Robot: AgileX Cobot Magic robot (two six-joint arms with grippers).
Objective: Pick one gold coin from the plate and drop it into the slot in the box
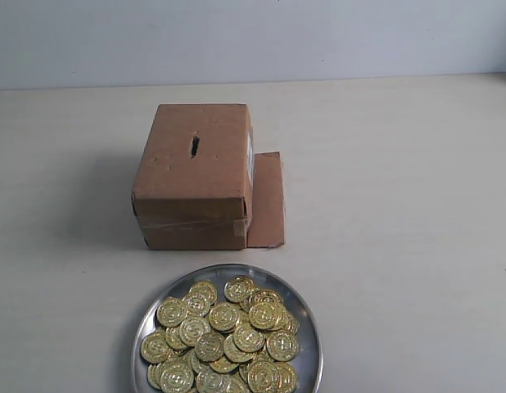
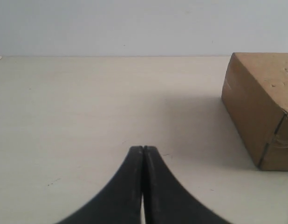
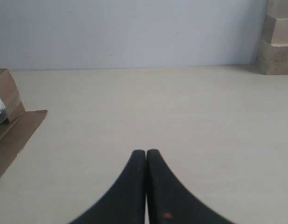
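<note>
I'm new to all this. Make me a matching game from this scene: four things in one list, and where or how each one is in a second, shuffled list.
Things:
1. plate
2. slot
3. loose flap
4. left end effector

Place or state:
A. shut, holding nothing
B. cut in the top of the box
C. heaped with gold coins
D. on the table, right beside the box

Pairs: 1-C, 2-B, 3-D, 4-A

brown cardboard box [image 1: 193,176], dark slot [image 1: 194,146]; silver plate [image 1: 309,327], embossed gold coins [image 1: 224,344]; cream tabletop [image 1: 400,205]; black grippers.
</note>
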